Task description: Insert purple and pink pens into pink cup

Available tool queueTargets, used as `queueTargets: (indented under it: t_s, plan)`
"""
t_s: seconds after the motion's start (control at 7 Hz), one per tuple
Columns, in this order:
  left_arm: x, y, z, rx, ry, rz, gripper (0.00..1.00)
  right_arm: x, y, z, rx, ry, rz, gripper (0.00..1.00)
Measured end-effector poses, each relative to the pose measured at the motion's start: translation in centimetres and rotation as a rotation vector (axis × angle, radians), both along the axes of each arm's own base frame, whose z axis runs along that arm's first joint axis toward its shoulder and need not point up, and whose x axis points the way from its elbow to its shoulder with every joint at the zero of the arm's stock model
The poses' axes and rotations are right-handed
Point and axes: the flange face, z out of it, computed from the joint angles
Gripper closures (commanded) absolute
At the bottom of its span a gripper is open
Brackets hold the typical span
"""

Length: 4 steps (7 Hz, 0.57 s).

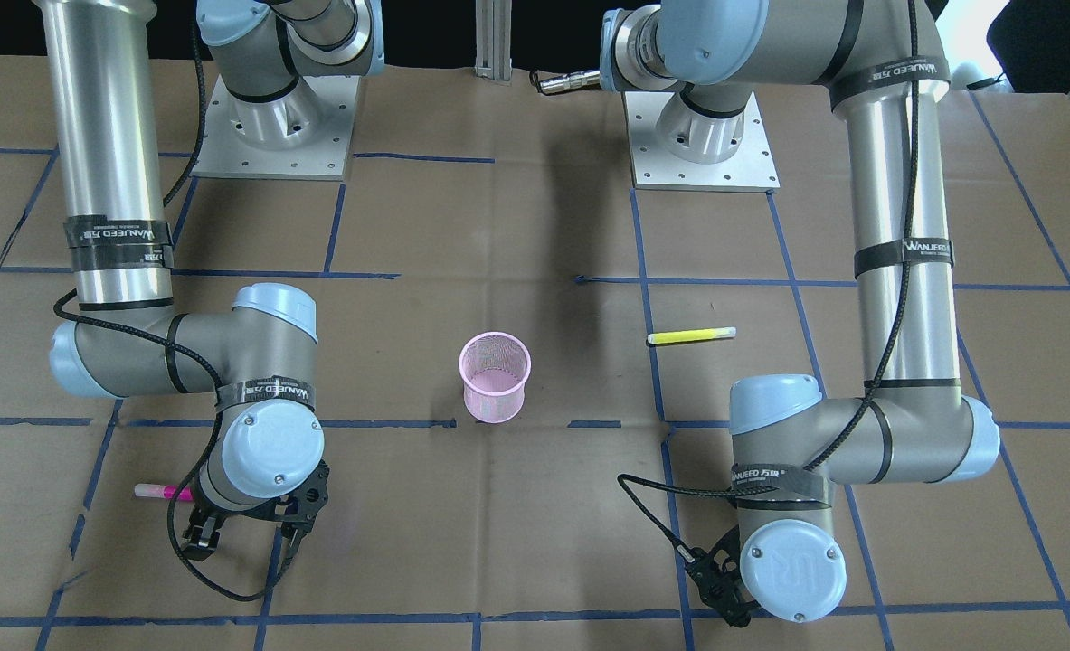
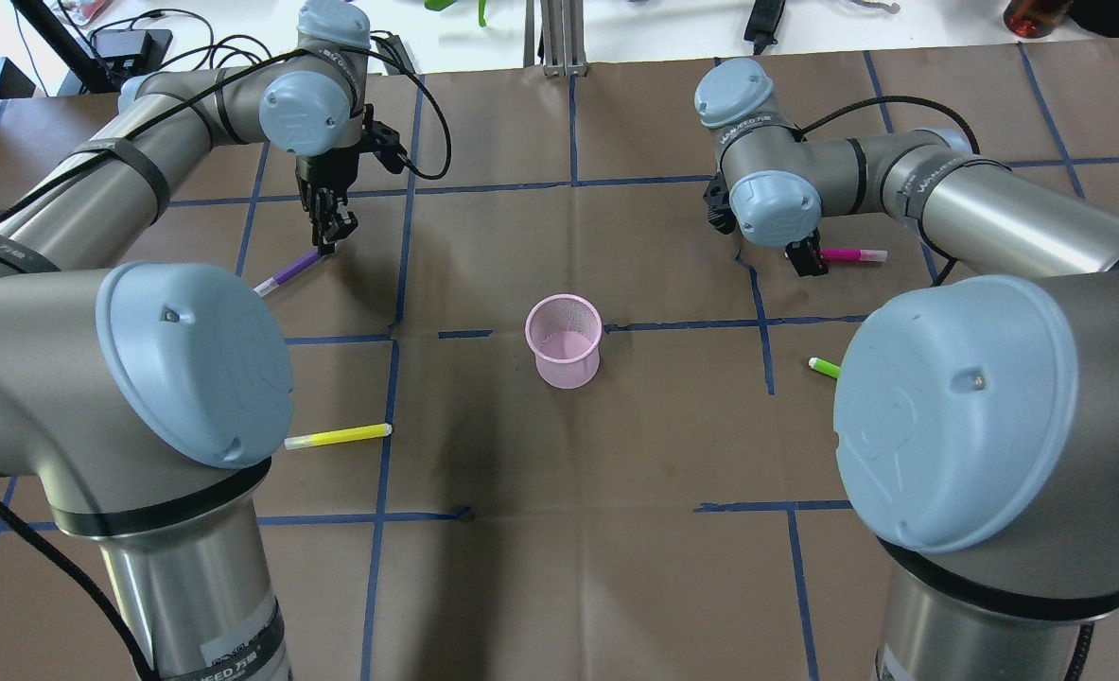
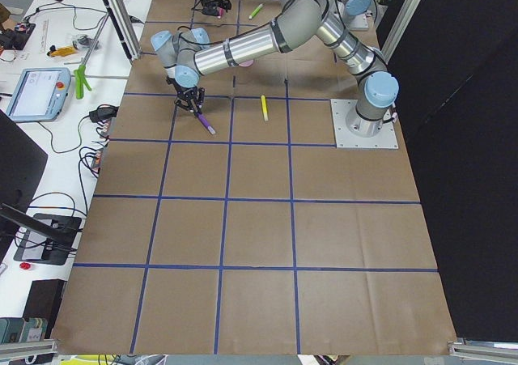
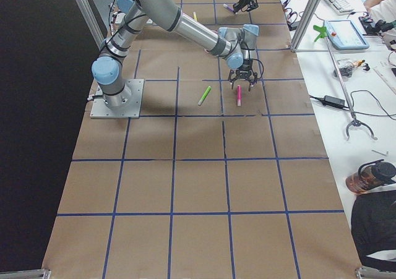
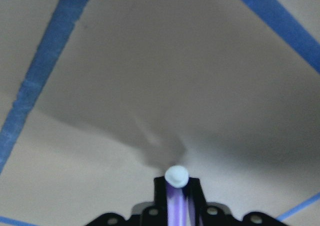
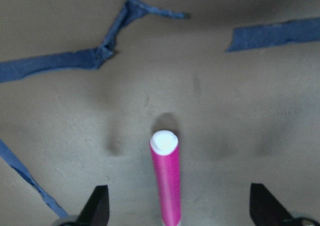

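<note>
Slim purple pen [image 2: 292, 271], white-tipped, one end clamped tight in the left end effector [image 2: 335, 230]. Pink pen [image 2: 857, 254] lies flat on the worktop [image 2: 559, 530] between the right end effector's [image 2: 810, 260] wide-spread fingers [image 6: 99, 203]. Mesh cup [image 2: 566, 342] stands upright mid-worktop, well apart from both.

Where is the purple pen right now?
In the overhead view, the slim purple pen is on the table's left side, its far end pinched in the left gripper. It is well left of the pink mesh cup.
</note>
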Motion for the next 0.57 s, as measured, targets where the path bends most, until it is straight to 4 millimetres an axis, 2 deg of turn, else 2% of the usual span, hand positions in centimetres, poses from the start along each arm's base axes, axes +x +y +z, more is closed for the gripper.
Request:
queueTargets:
  t_s: [0.29,0.43,0.57]
  plan:
    - [-1.4,1.3,6.9,-0.073,0.064,0.007,1.00,-0.5,0.0,-0.2,0.023,-0.003,0.029,0.03]
    - [-2.6,2.5,10.4,-0.105,0.133,0.012,1.00,-0.6,-0.1,-0.2,0.030,-0.006,0.035,0.15]
    - [-4.5,4.1,13.8,-0.132,0.203,0.004,1.00,-0.7,-0.1,-0.2,0.034,-0.010,0.042,0.29]
